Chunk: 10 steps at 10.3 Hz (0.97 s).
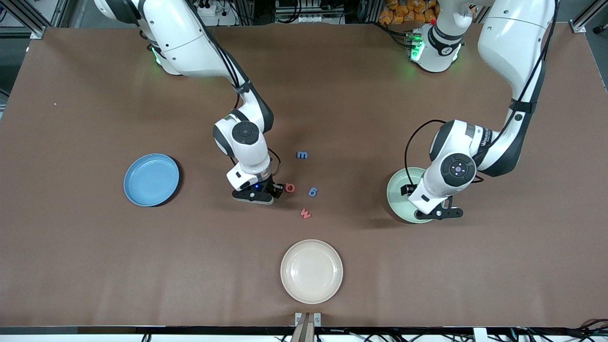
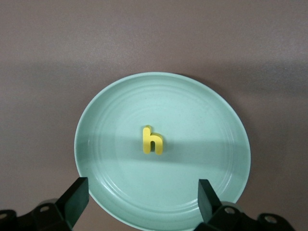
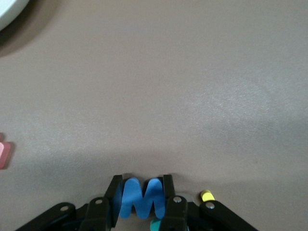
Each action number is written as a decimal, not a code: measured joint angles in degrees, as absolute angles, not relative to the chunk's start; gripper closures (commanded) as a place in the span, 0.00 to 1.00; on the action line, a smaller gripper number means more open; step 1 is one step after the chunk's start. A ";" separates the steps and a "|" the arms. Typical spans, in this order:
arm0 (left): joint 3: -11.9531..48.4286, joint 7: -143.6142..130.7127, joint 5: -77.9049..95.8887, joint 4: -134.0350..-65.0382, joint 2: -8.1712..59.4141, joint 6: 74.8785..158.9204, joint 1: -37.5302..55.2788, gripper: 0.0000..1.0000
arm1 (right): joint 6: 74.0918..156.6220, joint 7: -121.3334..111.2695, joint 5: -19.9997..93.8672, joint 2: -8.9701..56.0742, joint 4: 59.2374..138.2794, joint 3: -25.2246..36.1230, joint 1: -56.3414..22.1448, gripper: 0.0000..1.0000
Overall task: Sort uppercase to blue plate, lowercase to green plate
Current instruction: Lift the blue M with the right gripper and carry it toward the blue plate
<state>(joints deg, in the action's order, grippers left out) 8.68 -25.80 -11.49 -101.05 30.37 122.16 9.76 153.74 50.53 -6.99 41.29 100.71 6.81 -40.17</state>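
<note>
Right pincer [image 3: 143, 195] closed on blue M [image 3: 142, 198], brown table [image 3: 168, 86], yellow letter [image 3: 207, 196] beside it

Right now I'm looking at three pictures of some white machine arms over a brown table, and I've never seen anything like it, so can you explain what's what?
These are two robot arms, each ending in a two-finger gripper. The wide picture comes from a high camera facing them; the other two come from cameras on each arm's wrist.

The right gripper is down at the table's middle, shut on a blue capital M. Beside it lie a red Q, then a blue g, a red w and a blue m.

The left gripper hangs open over the green plate, where a yellow h already lies.

The blue plate sits toward the right arm's end. A cream plate sits nearest the front camera.
</note>
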 measured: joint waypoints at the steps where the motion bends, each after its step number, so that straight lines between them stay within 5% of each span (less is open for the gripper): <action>1: 8.68 -25.80 -11.49 -101.03 30.35 122.16 9.76 0.00 | 151.97 50.53 -6.99 41.29 99.66 6.81 -40.17 0.65; 10: 8.68 -25.80 -11.49 -100.92 30.25 122.16 9.75 0.00 | 136.35 34.41 -6.96 38.05 92.85 7.41 -32.38 0.65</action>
